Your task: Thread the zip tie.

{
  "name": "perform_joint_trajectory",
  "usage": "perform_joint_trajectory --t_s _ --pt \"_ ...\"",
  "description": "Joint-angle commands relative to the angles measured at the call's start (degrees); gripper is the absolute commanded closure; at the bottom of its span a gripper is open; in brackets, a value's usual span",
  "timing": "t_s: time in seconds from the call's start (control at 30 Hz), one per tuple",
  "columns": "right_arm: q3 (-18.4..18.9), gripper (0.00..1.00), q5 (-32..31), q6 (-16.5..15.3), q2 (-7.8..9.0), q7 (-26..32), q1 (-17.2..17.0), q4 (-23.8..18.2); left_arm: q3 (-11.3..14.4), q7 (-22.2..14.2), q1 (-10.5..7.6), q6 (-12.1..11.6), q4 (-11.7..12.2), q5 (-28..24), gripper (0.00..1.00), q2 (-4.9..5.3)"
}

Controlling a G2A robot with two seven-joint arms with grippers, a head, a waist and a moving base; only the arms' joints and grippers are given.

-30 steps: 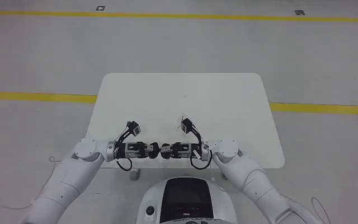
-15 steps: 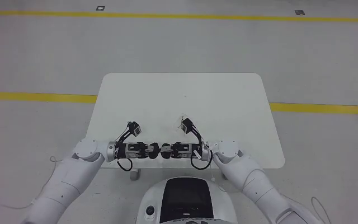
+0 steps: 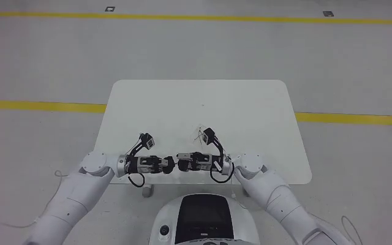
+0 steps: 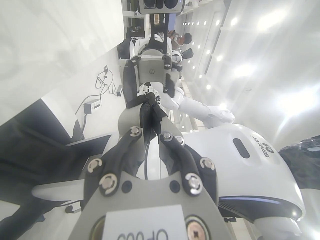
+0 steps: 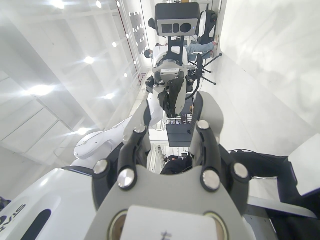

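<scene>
change: the right gripper (image 3: 182,162) has backed off a touch toward 3 o'clock since a second ago. Back then it sat tip to tip with the left gripper (image 3: 169,164); now the top view shows a sliver of gap between them. Its wrist camera (image 3: 210,134) shifted the same way. A pale finger flank now shows at its tip that wasn't visible before. The left arm shows no visible shift.

zip tie: a thin dark strand (image 4: 146,156) in the left wrist view. It is pinched at the left gripper's tips and runs back between the fingers toward the palm.

zip tie axis: the long axis lies along the left gripper's own axis, so roughly 9-to-3 o'clock over the table (image 3: 257,104) in the top view. I cannot tell head from tail, because the pinched end is buried in the dark pads.

left claw: fingers together, clamped on the zip tie.

right claw: fingers (image 5: 208,116) spread apart. Through the gap, the right wrist view looks straight at the left gripper's closed tips.

position: both grippers sit over the table's 6 o'clock edge. The left points to 3 o'clock and the right to 9 o'clock, so they are in line and face to face.

other: a thin wiry bit (image 3: 198,131) sits at 12 o'clock from the right gripper, just beside the wrist camera. It is too small to tell what it is.
</scene>
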Motion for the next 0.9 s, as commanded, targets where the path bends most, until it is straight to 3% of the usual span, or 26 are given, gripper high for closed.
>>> perform_joint_trajectory --t_s 0.0,0.47,0.57,0.7,0.87 --pt "0.32 0.00 0.60 -0.19 0.05 -0.64 -0.25 0.05 0.11 0.01 -0.09 -0.02 0.14 0.07 1.00 -0.01" --pt "0.27 0.00 0.98 0.72 0.03 -1.77 -0.25 0.47 1.01 -0.76 -0.72 1.25 0.84 0.70 1.00 -0.10" --pt "0.27 0.00 0.98 0.72 0.03 -1.77 -0.25 0.47 1.23 3.38 -0.96 -1.34 -0.08 4.89 1.00 -0.16" --pt "0.27 0.00 0.98 0.72 0.03 -1.77 -0.25 0.47 -1.02 4.58 -1.01 -1.34 -2.32 7.24 1.00 -0.24" --pt "0.27 0.00 0.98 0.72 0.03 -1.77 -0.25 0.47 -5.17 0.90 -0.80 -1.34 -3.31 9.77 1.00 -0.69"
